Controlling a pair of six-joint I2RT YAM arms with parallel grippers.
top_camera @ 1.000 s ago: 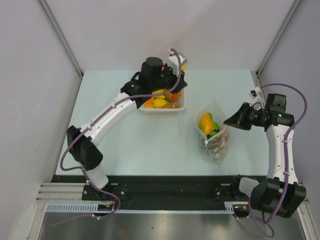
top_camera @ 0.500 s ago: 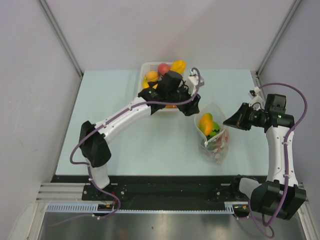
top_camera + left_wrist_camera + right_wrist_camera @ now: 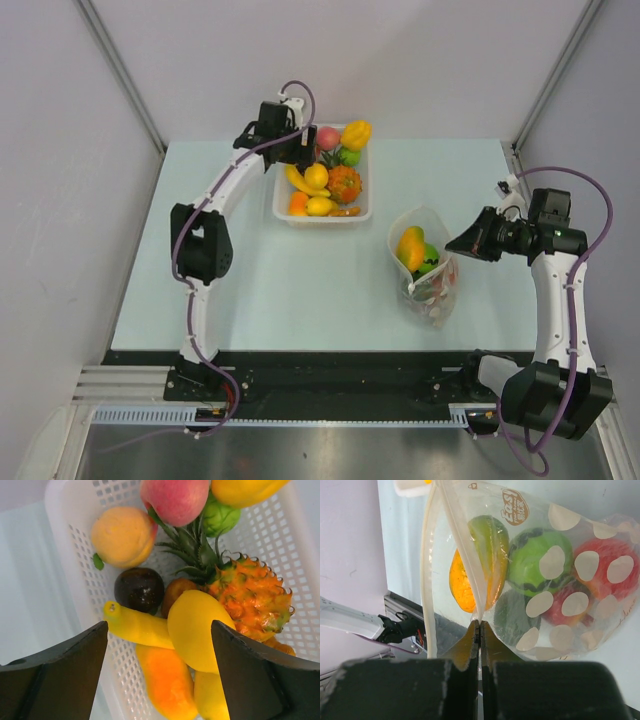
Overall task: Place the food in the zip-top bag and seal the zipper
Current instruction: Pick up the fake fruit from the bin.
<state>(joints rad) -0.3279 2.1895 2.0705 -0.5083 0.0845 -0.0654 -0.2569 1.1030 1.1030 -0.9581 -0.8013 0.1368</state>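
Wrist view alone shows right tool (image 3: 479, 626) pinching zipper (image 3: 460, 550); left tool (image 3: 159, 630) agape.

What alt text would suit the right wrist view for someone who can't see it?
The right gripper, shut, pinches the mouth edge of the zip-top bag, a see-through pouch with pale dots. Inside lies green, red and orange toy food; the zipper is unsealed.

My left arm stretches toward 1 o'clock, left gripper (image 3: 303, 152) tipped down, jaws spread wide. My right arm stands elbow-up at 3 o'clock, right gripper (image 3: 479, 626) pinched tight, aimed at 9 o'clock.
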